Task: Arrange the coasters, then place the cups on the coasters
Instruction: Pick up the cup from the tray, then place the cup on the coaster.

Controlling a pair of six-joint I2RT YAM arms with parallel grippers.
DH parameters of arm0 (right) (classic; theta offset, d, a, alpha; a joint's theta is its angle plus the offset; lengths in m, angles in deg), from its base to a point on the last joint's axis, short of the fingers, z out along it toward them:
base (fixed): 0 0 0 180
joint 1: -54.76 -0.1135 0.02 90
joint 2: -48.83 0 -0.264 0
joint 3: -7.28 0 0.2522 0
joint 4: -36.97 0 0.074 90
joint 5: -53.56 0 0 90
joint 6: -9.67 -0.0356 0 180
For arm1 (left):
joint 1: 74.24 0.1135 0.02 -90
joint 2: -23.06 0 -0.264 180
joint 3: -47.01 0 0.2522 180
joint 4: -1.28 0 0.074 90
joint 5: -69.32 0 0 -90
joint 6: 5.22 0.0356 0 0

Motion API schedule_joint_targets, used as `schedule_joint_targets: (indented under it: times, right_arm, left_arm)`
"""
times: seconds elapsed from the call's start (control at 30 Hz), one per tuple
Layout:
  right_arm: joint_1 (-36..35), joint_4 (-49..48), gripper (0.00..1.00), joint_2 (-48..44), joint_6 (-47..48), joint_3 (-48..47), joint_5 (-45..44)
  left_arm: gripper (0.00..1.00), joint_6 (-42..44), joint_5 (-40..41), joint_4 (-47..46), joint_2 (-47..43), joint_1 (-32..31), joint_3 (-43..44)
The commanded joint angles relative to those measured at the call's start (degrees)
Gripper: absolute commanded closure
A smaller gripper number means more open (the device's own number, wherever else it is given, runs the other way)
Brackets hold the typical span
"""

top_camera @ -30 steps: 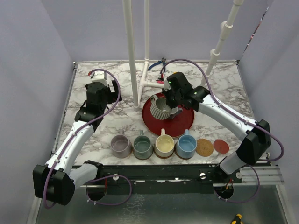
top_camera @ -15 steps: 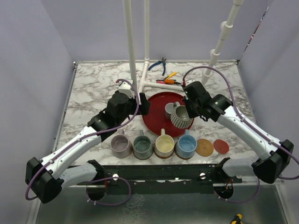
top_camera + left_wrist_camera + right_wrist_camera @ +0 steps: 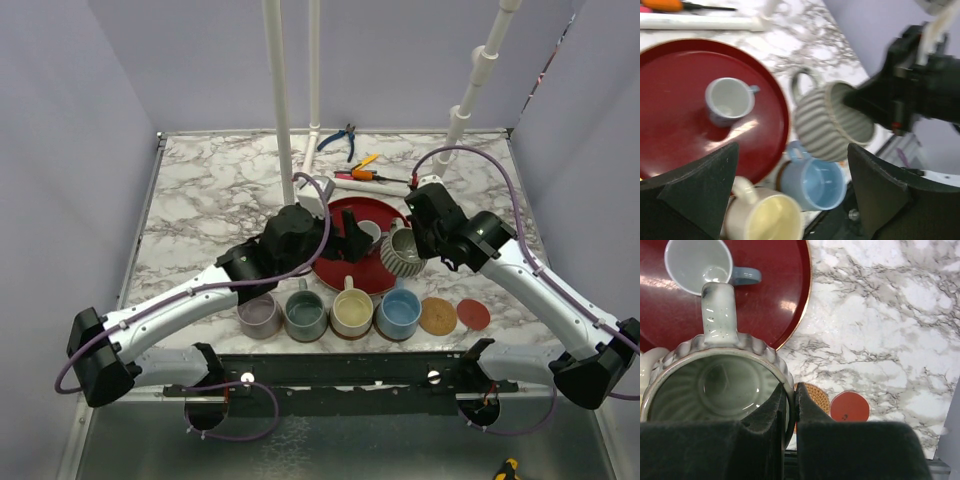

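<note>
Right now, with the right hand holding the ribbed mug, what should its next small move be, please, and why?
Probably swing the ribbed mug toward the near edge until it hangs over the tan coaster. The right hand pinches its rim over the tray edge, and that coaster, next to the blue mug, is bare.

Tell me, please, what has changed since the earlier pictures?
The right gripper, shut on the ribbed mug, carried it from over the red tray toward the bare coasters. The open left gripper swung in over the tray. Small mug and four-mug row stayed.
</note>
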Motion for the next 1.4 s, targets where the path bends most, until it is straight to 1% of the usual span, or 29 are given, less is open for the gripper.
schedule_joint_targets:
  times: [0.0,0.1,0.23,0.3,0.47,0.57,0.73,0.83,0.97,1.13,1.17,1.37]
  right_arm:
    - [-0.2,-0.5,1.00,-0.3,-3.8,-1.6,-7.3]
    - [-0.2,-1.6,1.00,-0.3,-3.9,-1.7,-8.1]
    - [-0.2,-4.0,1.00,-0.9,-3.4,-0.7,-8.5]
    - [-0.2,-5.3,1.00,-1.2,-3.1,0.0,-7.9]
    - [-0.2,-8.2,0.99,-2.2,-2.4,2.9,-7.0]
    - [-0.2,-9.4,1.00,-2.9,-2.0,4.2,-7.3]
    - [-0.2,-11.1,1.00,-3.9,-0.8,5.3,-6.5]
    - [-0.2,-12.1,0.99,-3.9,-0.3,6.1,-6.0]
    - [-0.3,-12.7,0.99,-3.8,-0.6,6.1,-5.1]
    - [-0.2,-13.2,0.99,-3.5,-1.2,6.3,-3.1]
    - [-0.2,-13.3,0.99,-3.4,-1.4,6.3,-2.9]
    - [-0.2,-14.9,0.98,-3.6,-2.1,7.0,0.0]
  left_arm:
    - [0.10,-7.5,6.4,-3.1,6.1,-7.7,5.5]
    - [0.10,-9.5,10.1,-3.4,10.8,-10.8,8.1]
    - [0.11,-9.9,13.9,-3.5,15.7,-12.0,10.8]
    - [0.13,-9.1,16.5,-2.3,17.9,-12.2,12.4]
    - [0.20,-7.1,22.0,0.9,23.1,-12.4,16.9]
    - [0.32,-6.1,23.2,1.3,25.3,-12.5,18.2]
    - [0.55,-4.7,24.6,4.2,28.2,-12.6,20.5]
    - [0.66,-3.6,25.9,4.8,29.0,-13.1,21.6]
    - [0.78,-2.6,26.9,6.1,30.2,-13.6,23.2]
    - [0.98,-2.2,27.3,7.0,31.5,-14.1,24.7]
    - [1.00,-2.2,27.5,7.2,31.6,-14.1,25.0]
    - [1.00,-2.1,28.5,7.7,31.2,-14.1,24.9]
